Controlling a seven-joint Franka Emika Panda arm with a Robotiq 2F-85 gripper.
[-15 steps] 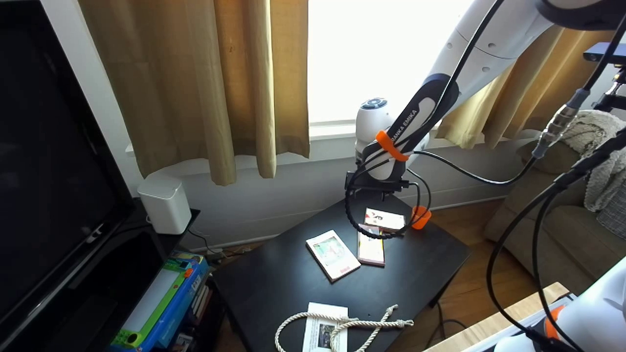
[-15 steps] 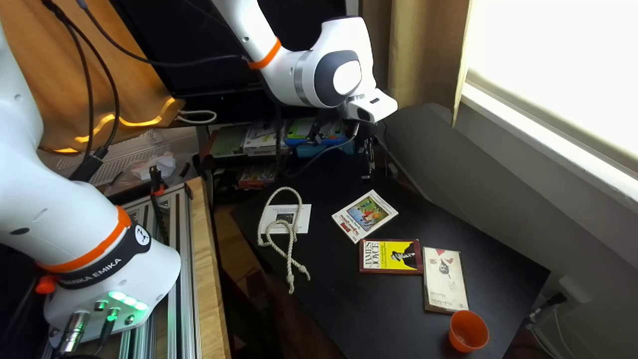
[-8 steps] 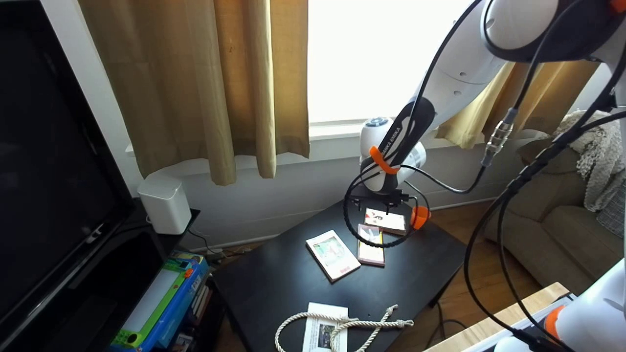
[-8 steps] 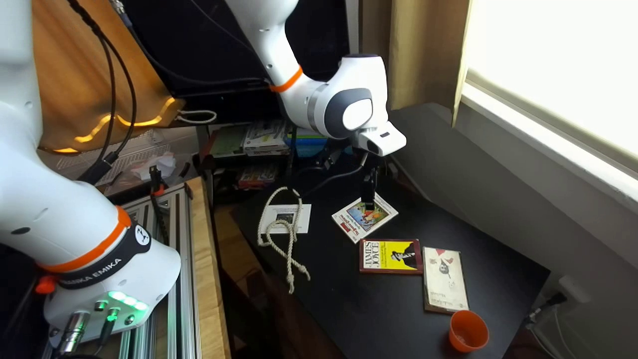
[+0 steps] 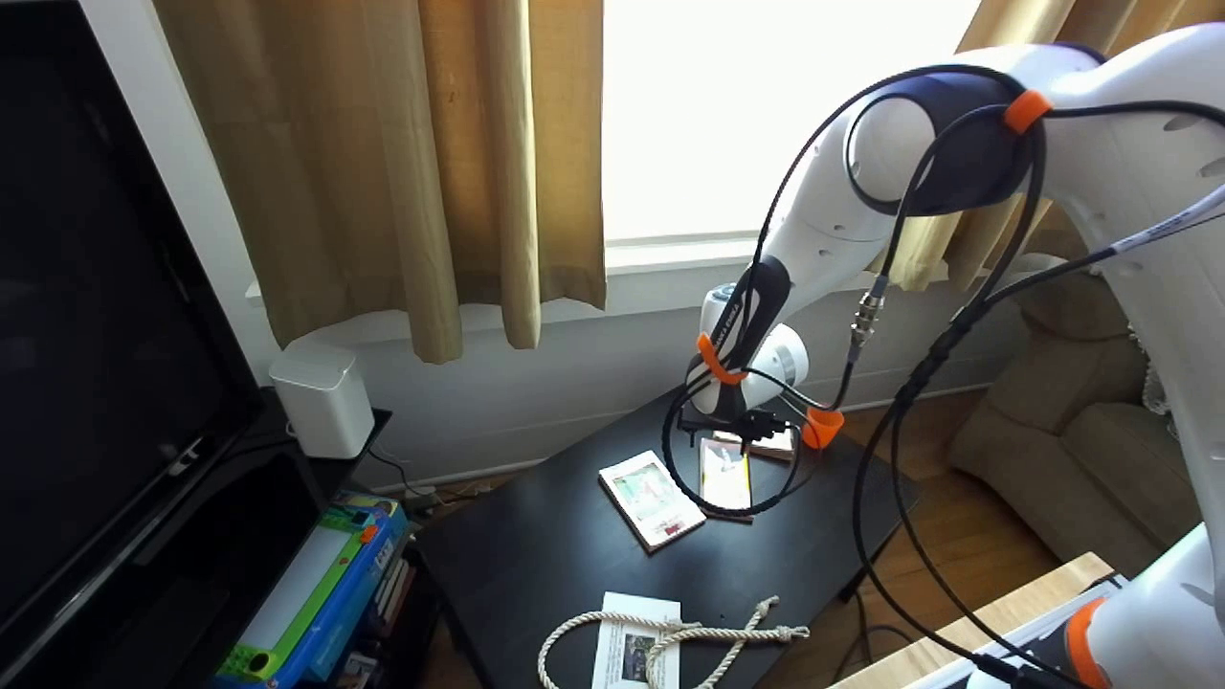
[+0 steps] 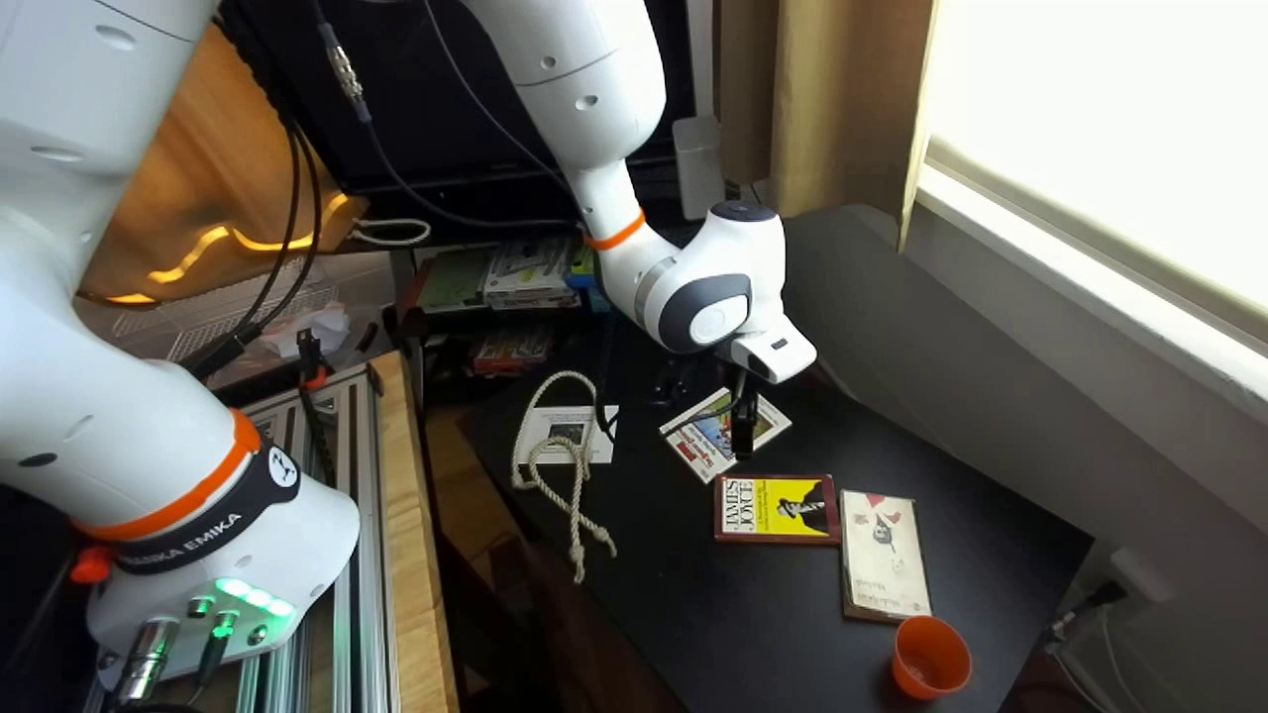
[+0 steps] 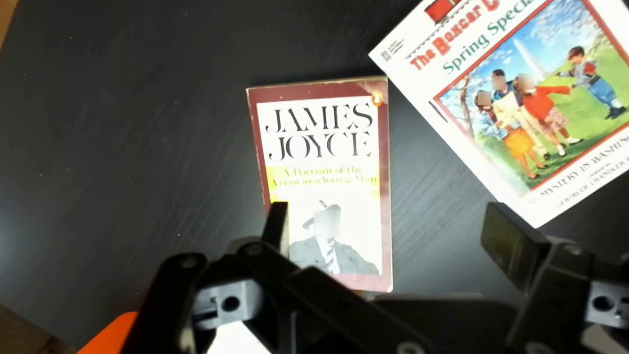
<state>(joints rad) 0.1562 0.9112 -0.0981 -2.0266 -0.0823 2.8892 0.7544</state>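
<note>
My gripper [image 7: 393, 228] is open and empty above the dark table. In the wrist view its left finger overlaps the maroon-bordered James Joyce book [image 7: 322, 147]; its right finger is near a corner of the white Boxcar book [image 7: 521, 98]. In an exterior view the gripper [image 6: 743, 436] hangs in front of the Boxcar book [image 6: 698, 451], apart from the James Joyce book [image 6: 778, 507]. A pale book [image 6: 885, 564] lies beside the James Joyce book; in an exterior view the wrist partly hides it [image 5: 780, 442]. An orange cup [image 6: 931, 656] stands by the pale book.
A knotted rope [image 5: 732, 634] lies over a printed sheet [image 5: 617, 605] on the black table [image 5: 536, 536]. The wall and window stand behind the table. A shelf with boxes [image 6: 530, 272] and a television [image 5: 86, 287] stand at one end. Cables [image 5: 895, 536] hang from the arm.
The arm has come down toward the table. In one exterior view the gripper has sunk lower and now hangs in front of the Boxcar book. The books, cup and rope have not moved.
</note>
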